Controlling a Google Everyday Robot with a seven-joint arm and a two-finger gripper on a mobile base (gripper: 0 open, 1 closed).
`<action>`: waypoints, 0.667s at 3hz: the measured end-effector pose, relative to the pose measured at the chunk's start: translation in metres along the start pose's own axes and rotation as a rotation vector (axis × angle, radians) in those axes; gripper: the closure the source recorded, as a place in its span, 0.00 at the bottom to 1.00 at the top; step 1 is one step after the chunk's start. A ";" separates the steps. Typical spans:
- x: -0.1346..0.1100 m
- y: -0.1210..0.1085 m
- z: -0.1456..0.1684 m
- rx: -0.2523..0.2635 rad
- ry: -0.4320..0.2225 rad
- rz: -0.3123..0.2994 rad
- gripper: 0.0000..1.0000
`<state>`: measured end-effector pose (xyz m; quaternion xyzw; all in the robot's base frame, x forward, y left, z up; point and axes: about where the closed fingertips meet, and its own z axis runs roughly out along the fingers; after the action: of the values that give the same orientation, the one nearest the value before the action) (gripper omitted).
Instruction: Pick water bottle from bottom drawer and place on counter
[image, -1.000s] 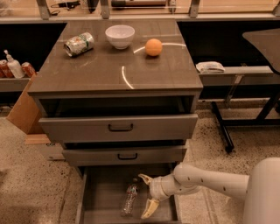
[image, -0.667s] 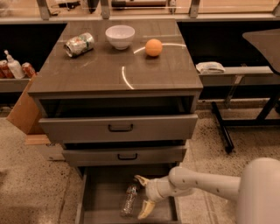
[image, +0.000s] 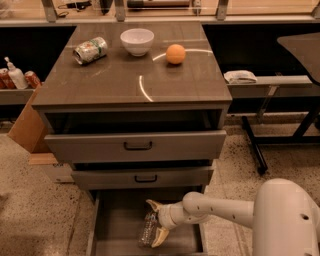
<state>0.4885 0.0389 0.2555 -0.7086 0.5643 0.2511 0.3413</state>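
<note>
The water bottle (image: 147, 230), clear and crinkled, lies in the open bottom drawer (image: 117, 232), the lowest grey tray under the cabinet. My gripper (image: 155, 221) is down inside that drawer, reaching in from the right on the white arm. Its two tan fingers (image: 152, 204) are spread apart, one above and one below the bottle's right side, straddling it without closing. The counter (image: 100, 82) is the grey-brown wood-grain top above, with thin white curved marks.
On the counter stand a crushed green-and-white can (image: 90, 50), a white bowl (image: 137, 41) and an orange (image: 175, 53). The two upper drawers with black handles (image: 138, 146) stand partly open above the gripper. A cardboard box (image: 27, 127) is at the left, a table leg (image: 255, 145) at the right.
My gripper has moved a little to the left inside the bottom drawer, so its open fingers now reach around the bottle. The bottle has not moved.
</note>
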 end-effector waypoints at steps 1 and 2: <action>0.012 -0.007 0.025 -0.006 0.011 -0.042 0.00; 0.024 -0.009 0.042 -0.028 0.018 -0.050 0.00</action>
<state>0.5040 0.0573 0.2121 -0.7293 0.5460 0.2441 0.3324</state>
